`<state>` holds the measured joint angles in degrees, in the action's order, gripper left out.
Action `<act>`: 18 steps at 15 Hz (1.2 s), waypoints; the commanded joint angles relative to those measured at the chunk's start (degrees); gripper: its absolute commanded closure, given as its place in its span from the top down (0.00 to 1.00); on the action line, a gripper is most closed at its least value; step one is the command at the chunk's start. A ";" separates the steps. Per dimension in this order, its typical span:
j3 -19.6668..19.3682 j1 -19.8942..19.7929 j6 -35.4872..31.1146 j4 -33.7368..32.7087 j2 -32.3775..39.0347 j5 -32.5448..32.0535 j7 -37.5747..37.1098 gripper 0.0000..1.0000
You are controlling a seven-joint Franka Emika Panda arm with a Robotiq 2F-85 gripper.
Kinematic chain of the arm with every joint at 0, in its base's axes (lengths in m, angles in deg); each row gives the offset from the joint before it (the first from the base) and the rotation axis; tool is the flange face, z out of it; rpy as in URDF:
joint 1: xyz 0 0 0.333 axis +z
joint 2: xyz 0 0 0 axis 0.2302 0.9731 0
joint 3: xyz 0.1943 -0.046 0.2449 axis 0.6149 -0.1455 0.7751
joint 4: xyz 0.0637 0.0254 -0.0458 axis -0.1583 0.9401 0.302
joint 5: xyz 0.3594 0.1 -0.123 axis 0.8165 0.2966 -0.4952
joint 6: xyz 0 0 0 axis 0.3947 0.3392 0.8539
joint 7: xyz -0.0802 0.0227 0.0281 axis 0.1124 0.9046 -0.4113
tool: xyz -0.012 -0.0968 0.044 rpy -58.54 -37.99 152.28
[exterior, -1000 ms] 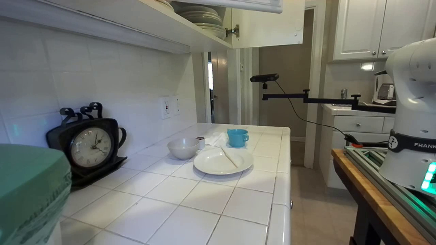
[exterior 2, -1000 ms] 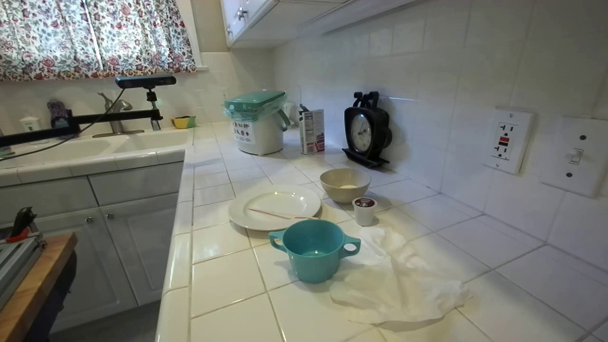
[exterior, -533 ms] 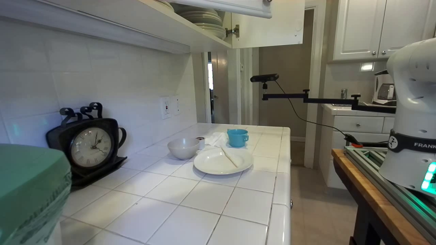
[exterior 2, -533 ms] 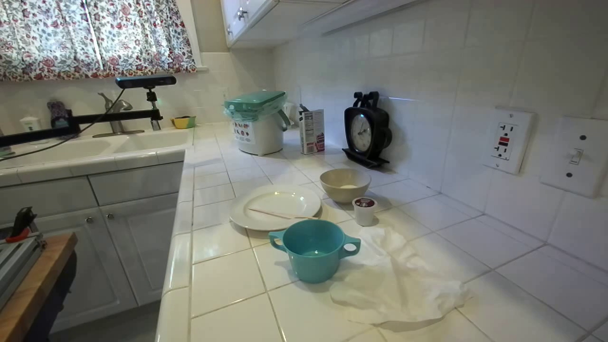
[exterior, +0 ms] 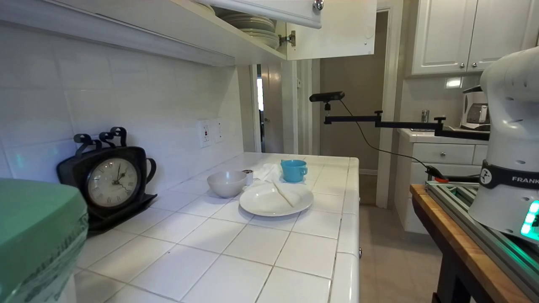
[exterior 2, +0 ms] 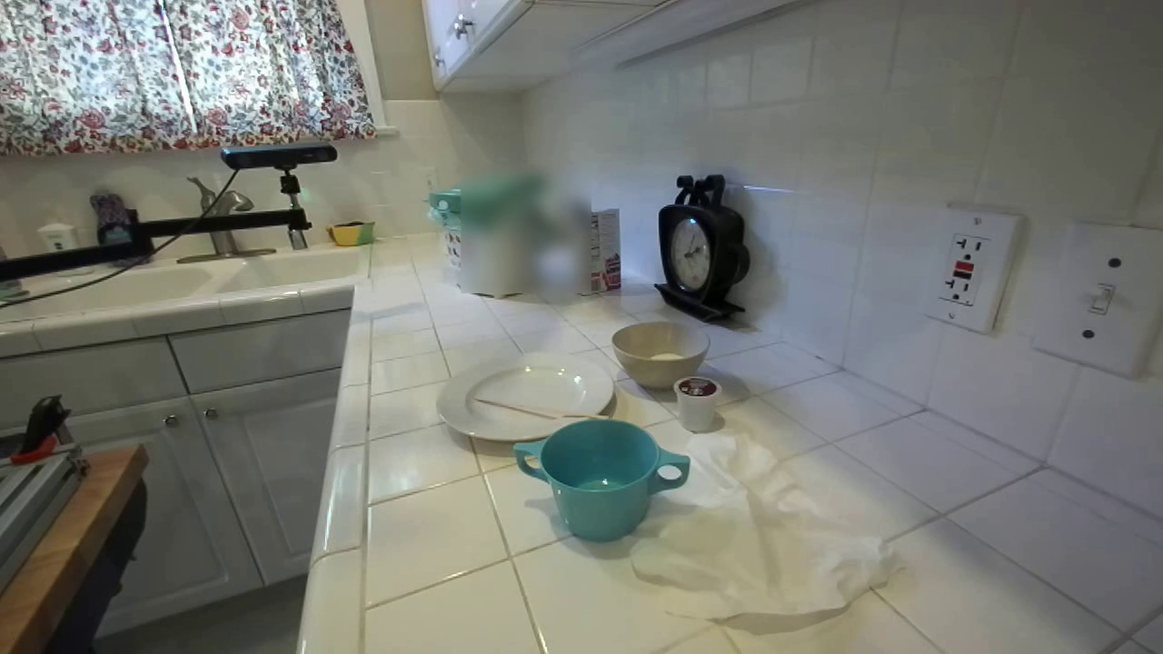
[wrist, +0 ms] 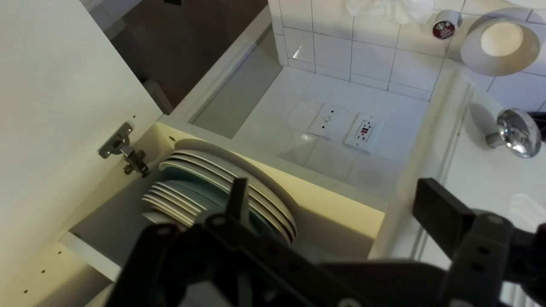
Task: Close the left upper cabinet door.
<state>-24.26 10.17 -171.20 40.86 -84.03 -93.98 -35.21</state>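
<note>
The upper cupboard has two open doors. The left one when facing it, with a round metal knob (wrist: 518,132), stands partly open; this door (exterior: 286,9) cuts across the top of an exterior view and fills the right of the wrist view. The flat cream-white panel (exterior: 332,31) with a metal hinge (wrist: 121,145) stands wide open on the far side. Stacked plates (wrist: 192,164) lie inside. My gripper (wrist: 335,192) is open and empty. Its right finger overlaps the knobbed door near its edge; contact cannot be told. The exterior views do not show the gripper.
The white tiled counter below bears a plate (exterior: 261,208), a bowl (exterior: 227,184), a blue cup (exterior: 294,170), a black clock (exterior: 111,181) and a green-lidded bin (exterior: 38,231). A camera (exterior: 326,97) on a black bar stands out beyond the counter. The sink (exterior 2: 300,270) adjoins it.
The knobbed door has swung left towards the cupboard in an exterior view, and its knob has come into sight. The arm near its base has shifted slightly. The flat panel has not moved.
</note>
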 commanded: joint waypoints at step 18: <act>-4.67 -6.09 -19.23 -6.93 15.01 2.79 2.49 1.00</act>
<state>-28.13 4.18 -189.40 35.85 -71.32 -93.41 -35.05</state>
